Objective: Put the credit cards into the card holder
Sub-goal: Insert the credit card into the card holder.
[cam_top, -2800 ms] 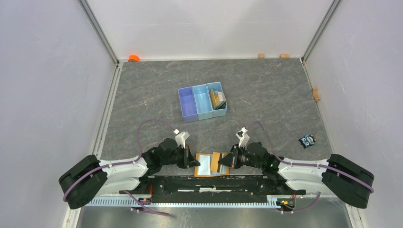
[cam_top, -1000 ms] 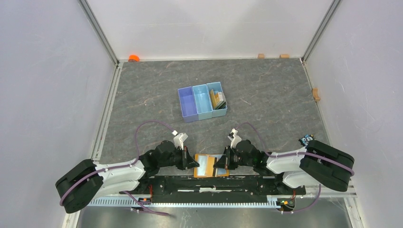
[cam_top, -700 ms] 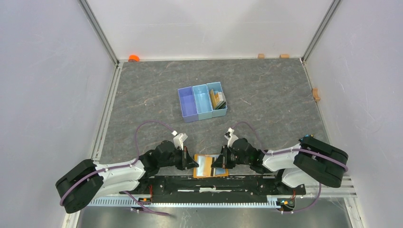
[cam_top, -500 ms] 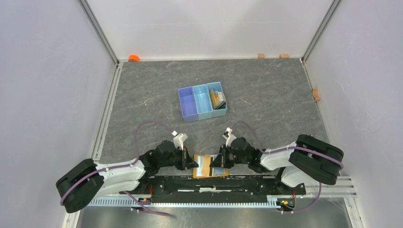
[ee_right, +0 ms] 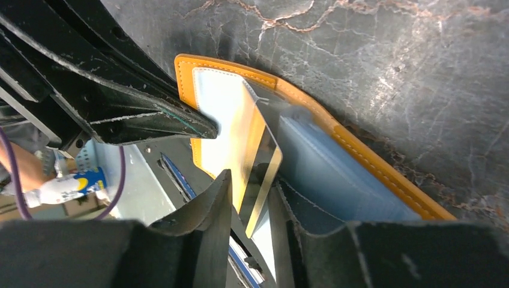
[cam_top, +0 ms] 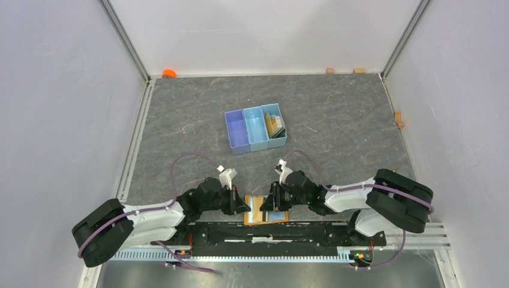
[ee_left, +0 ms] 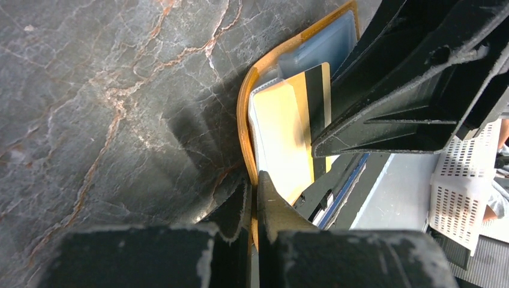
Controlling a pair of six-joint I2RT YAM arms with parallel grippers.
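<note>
The card holder [cam_top: 264,217], an orange-tan wallet, lies open near the table's front edge between both arms. My left gripper [cam_top: 245,205] is shut on its left orange rim [ee_left: 243,114], seen pinched in the left wrist view at my left gripper [ee_left: 255,192]. A gold-yellow credit card [ee_right: 252,162] with a black stripe sticks partly into the whitish left pocket [ee_right: 336,168]. My right gripper [ee_right: 249,198] straddles the card's outer end, jaws parted with a gap beside the card. More credit cards [cam_top: 275,125] stand in the blue tray's right compartment.
The blue three-compartment tray [cam_top: 255,127] sits mid-table beyond the wallet. An orange object [cam_top: 168,73] lies at the back left corner, and small wooden blocks [cam_top: 329,70] sit along the back and right edges. The metal rail [cam_top: 258,231] runs just in front of the wallet.
My right gripper has moved left over the wallet with the yellow card, and its jaws have parted from shut. The left gripper has kept its grip on the wallet's rim.
</note>
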